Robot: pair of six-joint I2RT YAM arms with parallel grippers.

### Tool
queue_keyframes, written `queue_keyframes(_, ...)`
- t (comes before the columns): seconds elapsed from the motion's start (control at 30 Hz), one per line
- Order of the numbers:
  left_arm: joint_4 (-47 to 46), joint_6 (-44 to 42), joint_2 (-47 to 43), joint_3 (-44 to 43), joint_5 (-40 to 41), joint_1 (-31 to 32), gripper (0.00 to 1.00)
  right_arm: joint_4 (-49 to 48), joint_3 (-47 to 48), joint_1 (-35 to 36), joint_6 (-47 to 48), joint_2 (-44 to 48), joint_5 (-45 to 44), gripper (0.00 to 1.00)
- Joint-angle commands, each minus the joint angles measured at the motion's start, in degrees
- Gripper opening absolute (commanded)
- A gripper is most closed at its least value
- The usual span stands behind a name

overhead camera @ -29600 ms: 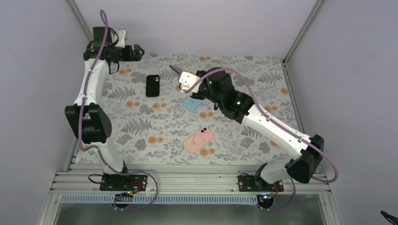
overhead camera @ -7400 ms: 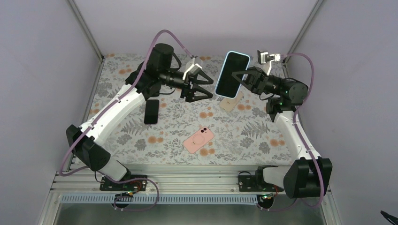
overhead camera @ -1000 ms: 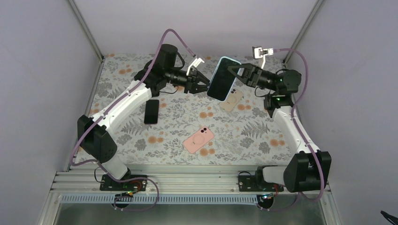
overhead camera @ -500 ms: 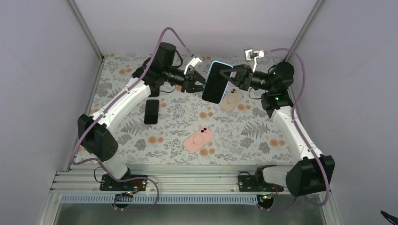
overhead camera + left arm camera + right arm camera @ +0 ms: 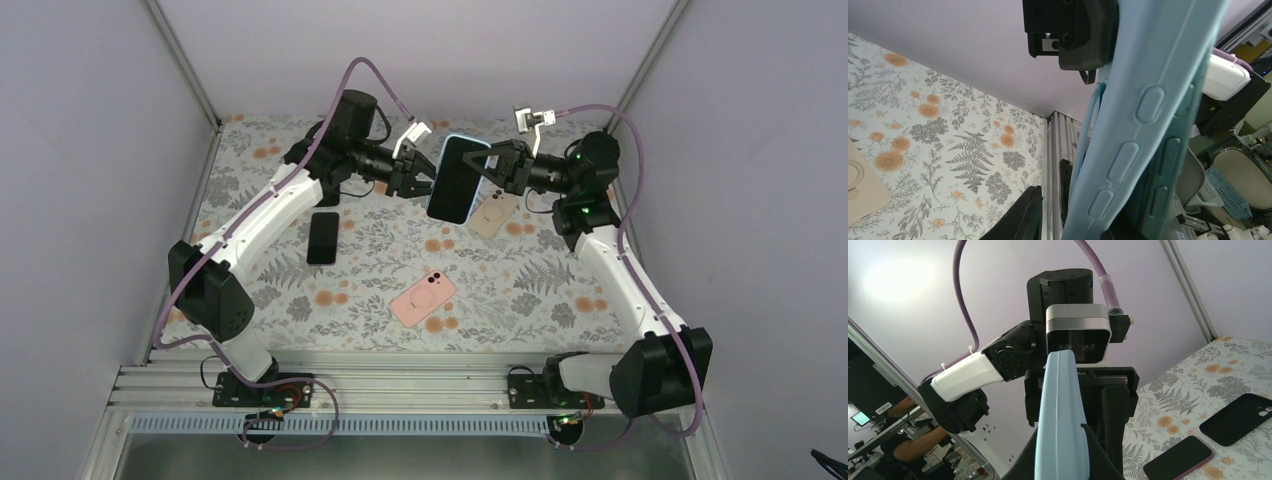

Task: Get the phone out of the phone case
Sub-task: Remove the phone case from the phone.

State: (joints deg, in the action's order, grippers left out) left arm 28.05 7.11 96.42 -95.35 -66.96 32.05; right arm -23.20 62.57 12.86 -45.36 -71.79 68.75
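Note:
The phone, dark screen up, sits in a light blue phone case held in the air over the far middle of the table. My right gripper is shut on the case's right edge; in the right wrist view the case stands edge-on between its fingers. My left gripper is part open at the case's left edge. In the left wrist view the case's side wall with its button bumps lies between the jaws. One black finger shows beside the wall, and the other is mostly hidden behind it.
A beige case lies on the floral mat below the held phone. A pink phone lies at the middle front and a black phone at the left. Purple cables arch above both arms.
The right arm has carried the cased phone left and slightly down, turning it more upright. The left gripper stayed at its left edge and drew back a little with it.

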Motion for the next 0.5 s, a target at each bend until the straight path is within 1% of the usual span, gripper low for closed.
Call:
queue_keyframes(0.0,-13.1,4.0,1.2,-4.3,1.9,3.8,0.23,3.3,-2.3,9.4,-0.6,-2.9,11.6,0.04)
queue_keyframes(0.07,-13.2,4.2,0.9,-3.1,1.0,3.5,0.21,3.4,-1.3,9.3,-0.3,-3.6,12.2,0.04)
queue_keyframes(0.13,-14.9,6.2,0.1,-0.5,0.2,2.5,0.15,5.7,0.9,8.4,1.3,-4.4,12.9,0.04)
queue_keyframes(0.2,-16.8,8.4,-0.9,2.2,-0.3,1.2,0.09,10.7,4.3,7.3,5.6,-5.1,12.9,0.04)
queue_keyframes(0.3,-18.0,9.6,-2.1,4.4,-0.3,-0.2,0.04,16.7,9.1,5.7,9.7,-6.7,12.6,0.06)
queue_keyframes(0.37,-19.0,10.8,-2.6,5.2,-0.4,-1.1,0.02,18.7,11.3,4.4,10.1,-7.8,12.1,0.14)
queue_keyframes(0.47,-21.7,14.3,-2.7,7.2,-1.4,-2.6,0.02,20.5,14.7,2.0,10.4,-9.6,11.5,0.33)
